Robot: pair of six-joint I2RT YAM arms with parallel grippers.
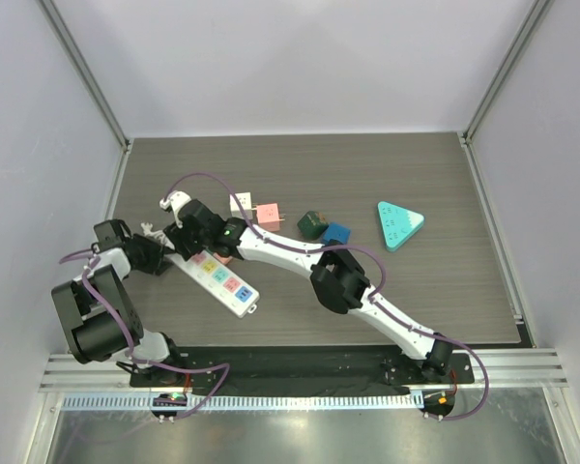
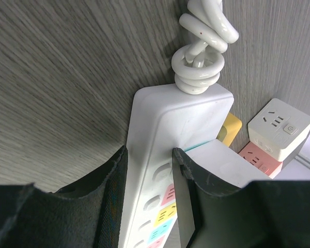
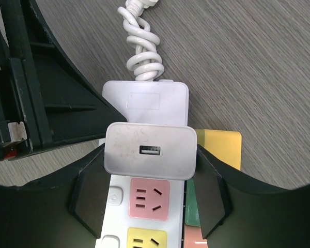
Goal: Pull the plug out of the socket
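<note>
The right pincer (image 3: pixel 150 173) is closed on the white plug (image 3: pixel 147 142), one pad flat against each side. The plug stands between its fingers, seated in the end socket of the power strip (image 3: pixel 144 101). It looks hard, smooth and light (slippery, I'd guess), so a low, square hold suits it. Further out, the left pincer (image 2: pixel 150 155) clamps the strip's end, just short of the coiled cable (image 2: pixel 199 67).

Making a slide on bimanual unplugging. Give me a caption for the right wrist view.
Right gripper grips the white USB charger plugged into the power strip, its coiled cord above.
</note>
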